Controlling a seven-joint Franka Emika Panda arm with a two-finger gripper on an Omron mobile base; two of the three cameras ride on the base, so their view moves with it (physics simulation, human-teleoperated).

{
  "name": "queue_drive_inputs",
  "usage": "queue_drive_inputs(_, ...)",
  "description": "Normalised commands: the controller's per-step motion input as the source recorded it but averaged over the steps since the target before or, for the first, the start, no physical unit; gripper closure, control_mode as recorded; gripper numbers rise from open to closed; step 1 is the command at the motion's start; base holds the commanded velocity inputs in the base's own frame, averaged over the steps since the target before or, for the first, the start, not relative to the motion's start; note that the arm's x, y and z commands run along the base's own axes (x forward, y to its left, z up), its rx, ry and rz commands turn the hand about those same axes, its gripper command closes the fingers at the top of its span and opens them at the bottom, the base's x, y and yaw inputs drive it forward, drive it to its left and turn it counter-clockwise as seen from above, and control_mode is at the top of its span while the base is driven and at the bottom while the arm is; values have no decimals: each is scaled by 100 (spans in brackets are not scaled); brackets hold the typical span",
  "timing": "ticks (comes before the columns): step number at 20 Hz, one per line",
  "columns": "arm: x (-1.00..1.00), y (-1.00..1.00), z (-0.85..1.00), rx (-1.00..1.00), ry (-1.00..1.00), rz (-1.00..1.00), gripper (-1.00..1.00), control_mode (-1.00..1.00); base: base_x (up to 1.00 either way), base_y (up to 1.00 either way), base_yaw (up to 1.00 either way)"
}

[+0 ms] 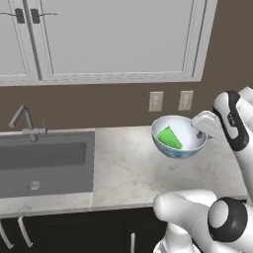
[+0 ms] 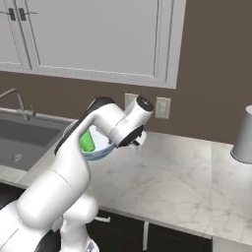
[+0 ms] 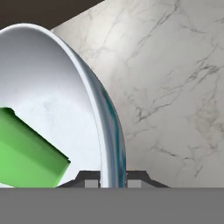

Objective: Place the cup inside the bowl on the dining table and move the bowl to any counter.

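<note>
End effector clamps bowl rim, bowl tilted over counter; cup inside lies slanted, axis diagonal.

A rendered home kitchen is indicated. Marble worktop over dark cabinets, lower frame. Grey inset sink with metal faucet at left. White wall cupboards mounted above; two outlets set in brown wall.

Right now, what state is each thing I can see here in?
Bowl: lifted above the counter, tilted, gripped by its rim.
Cup: lying on its side inside the bowl.
End effector: shut on the bowl's rim.
Sink: no water showing.
Wall cabinet doors: closed.
</note>
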Motion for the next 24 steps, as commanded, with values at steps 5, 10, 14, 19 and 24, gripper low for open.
queue_drive_inputs(5,0,0,0,0,0,0,100,100,73,0,0)
queue_drive_inputs(10,0,0,0,0,0,0,100,100,1,-2,0)
queue_drive_inputs(14,0,0,0,0,0,0,100,100,0,0,0)
queue_drive_inputs(19,0,0,0,0,0,0,100,100,0,0,0)
queue_drive_inputs(24,0,0,0,0,0,0,100,100,0,0,0)
